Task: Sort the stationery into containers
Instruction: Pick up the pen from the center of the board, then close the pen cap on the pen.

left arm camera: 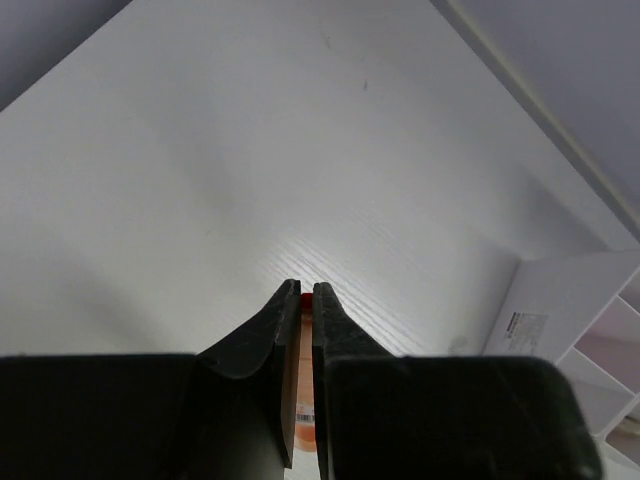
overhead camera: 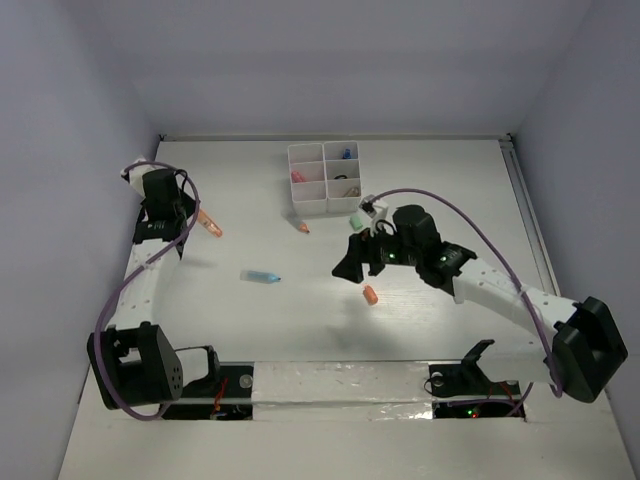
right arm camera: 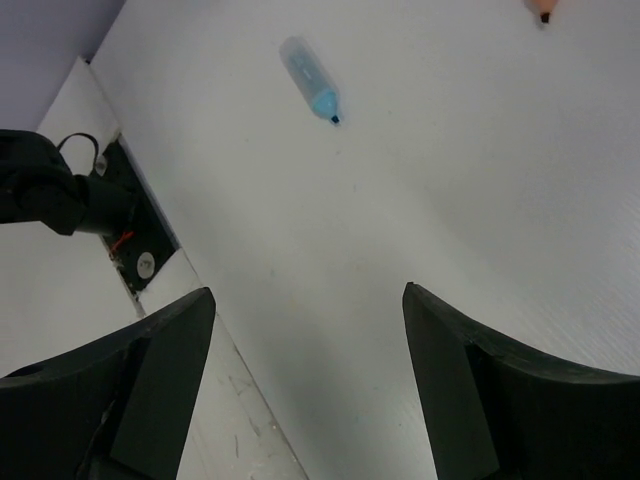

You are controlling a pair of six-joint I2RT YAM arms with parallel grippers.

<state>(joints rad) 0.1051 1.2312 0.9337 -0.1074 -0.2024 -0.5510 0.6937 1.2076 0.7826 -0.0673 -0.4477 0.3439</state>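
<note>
My left gripper is shut on an orange marker at the far left; in the left wrist view the marker sits between the closed fingers. My right gripper is open and empty above the table's middle, with wide-spread fingers in its own view. A light-blue marker lies left of it and also shows in the right wrist view. A small orange bit lies just below the right gripper. The white organiser stands at the back centre.
The organiser holds a pink item, a blue item and black scissors. A short orange piece lies in front of it, and a pale-green item beside the right arm. The organiser's corner shows right of my left fingers.
</note>
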